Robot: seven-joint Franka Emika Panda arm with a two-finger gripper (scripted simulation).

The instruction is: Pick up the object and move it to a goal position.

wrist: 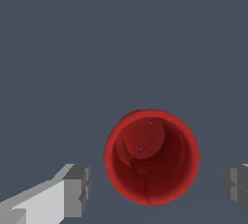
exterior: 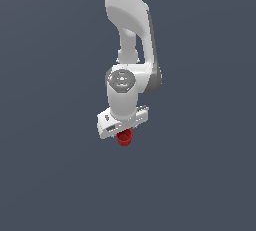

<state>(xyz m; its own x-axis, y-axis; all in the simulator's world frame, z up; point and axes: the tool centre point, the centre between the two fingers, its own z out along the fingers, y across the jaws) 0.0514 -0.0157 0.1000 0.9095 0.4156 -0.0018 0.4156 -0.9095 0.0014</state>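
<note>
The object [exterior: 124, 138] is a small dark-red round cup, standing upright just below the white hand of the arm in the exterior view. The wrist view looks straight down into its hollow top, the object [wrist: 151, 156] sitting between the two grey fingertips [wrist: 77, 190]. My gripper [wrist: 156, 186] is open, with a gap between each pad and the cup's rim. In the exterior view the gripper [exterior: 123, 131] hangs directly over the cup and its fingers are mostly hidden behind the hand.
A plain dark grey-blue surface [exterior: 200, 175] spreads all around the cup. The white arm [exterior: 129, 20] rises toward the top of the exterior view.
</note>
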